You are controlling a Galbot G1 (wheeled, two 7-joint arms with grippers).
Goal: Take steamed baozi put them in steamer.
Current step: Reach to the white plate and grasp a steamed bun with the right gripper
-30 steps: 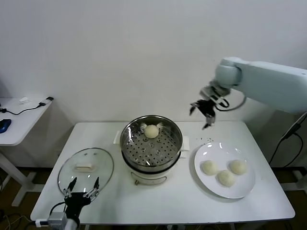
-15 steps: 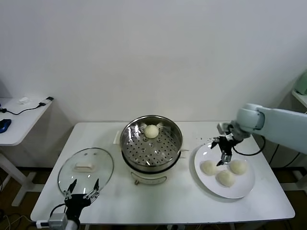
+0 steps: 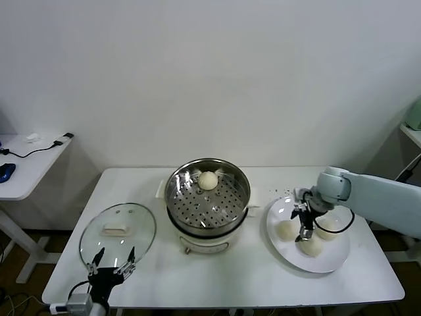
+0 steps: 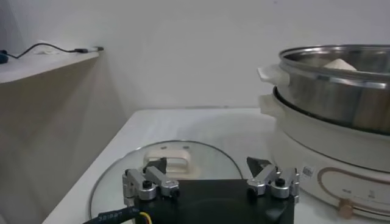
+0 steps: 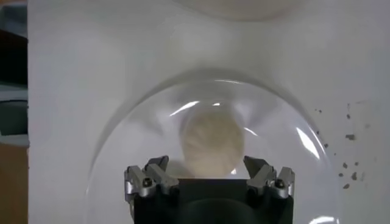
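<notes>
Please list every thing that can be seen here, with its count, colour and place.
Baozi: four, cream-white; one in the steamer, three on the plate.
Steamer: one, steel on cream base, table centre.
Plate: one, white, table right.
Lid: one, glass, cream handle, table left.
Table: one, white.
Side table: one, white, far left, with a cable.
Left gripper: black, jaws open, near the lid.
Right gripper: black, jaws open, over the plate.

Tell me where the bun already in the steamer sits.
In the head view, the bun lies on the perforated tray at the back of the steamer, mid-table, between the glass lid and the plate.
</notes>
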